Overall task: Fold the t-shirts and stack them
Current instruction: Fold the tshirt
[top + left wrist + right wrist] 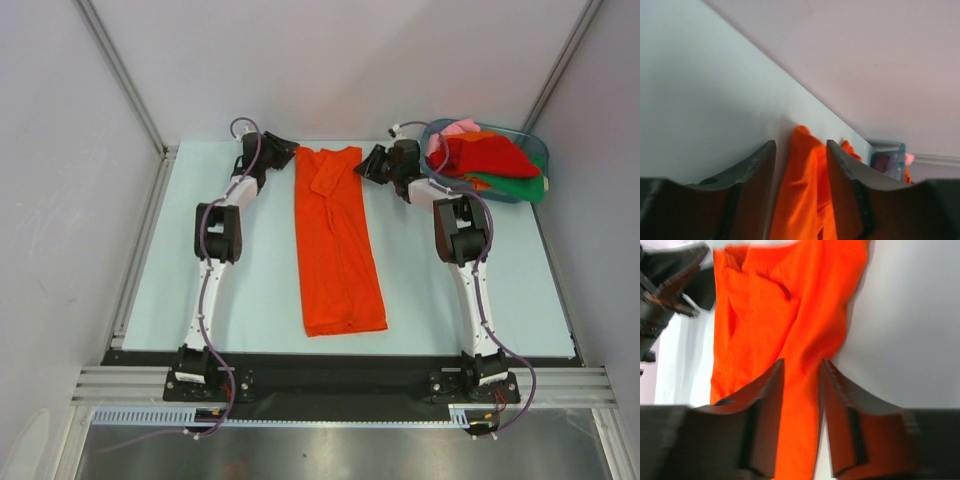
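The soft, floppy bright orange cloth t-shirt (338,245) is lying flat. The left gripper (800,143) and right gripper (802,362) are sitting half open, holding nothing. Pinching its top corners is looking best.

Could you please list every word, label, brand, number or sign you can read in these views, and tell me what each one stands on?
No text can be read in any view.
orange t-shirt: plain cloth, no print or tag showing.
tub: no label visible on it.
piled shirts in the tub: plain colours, no print visible.
left arm base and right arm base: any markings are too small to read.
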